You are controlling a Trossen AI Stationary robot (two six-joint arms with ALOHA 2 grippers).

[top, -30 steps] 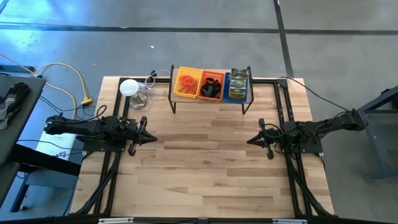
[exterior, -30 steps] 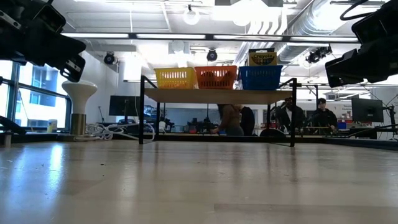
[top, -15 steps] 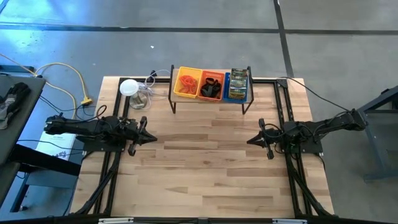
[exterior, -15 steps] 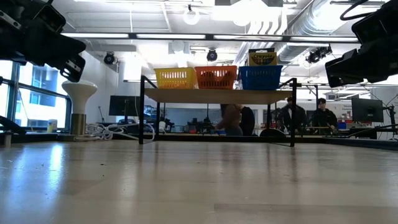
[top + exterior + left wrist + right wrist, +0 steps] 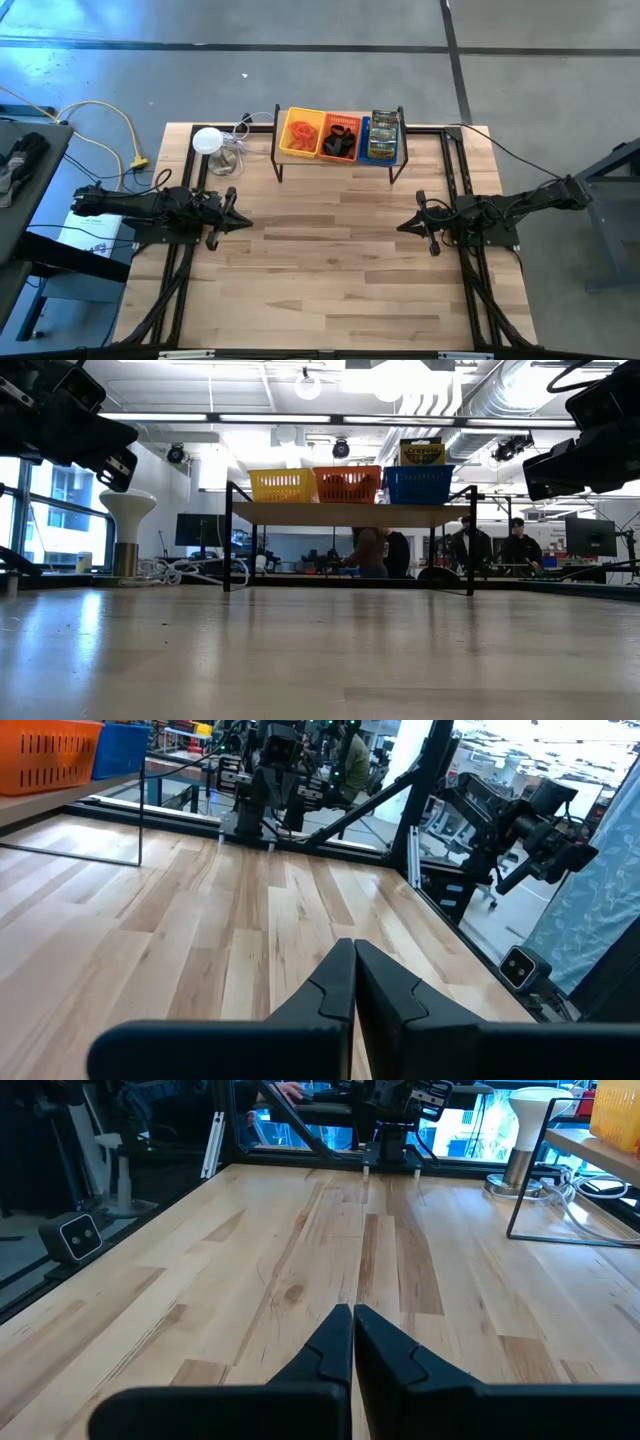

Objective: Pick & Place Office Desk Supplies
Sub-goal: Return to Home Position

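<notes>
Office desk supplies lie in shelf bins, well apart from left gripper and right gripper, fingers closed.

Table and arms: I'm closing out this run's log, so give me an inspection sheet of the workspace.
Surface: wooden table, nothing loose seen.
Job's things: red-orange loops in yellow bin, black clips in orange bin, green-and-silver packets in blue bin, all on the shelf.
Clutter: white lamp beside the shelf.
Grippers: left gripper and right gripper shut, empty, facing each other at the table's sides.
Cables: white coil by the lamp; yellow cable beside the table.
Surroundings: people beyond the table.
</notes>
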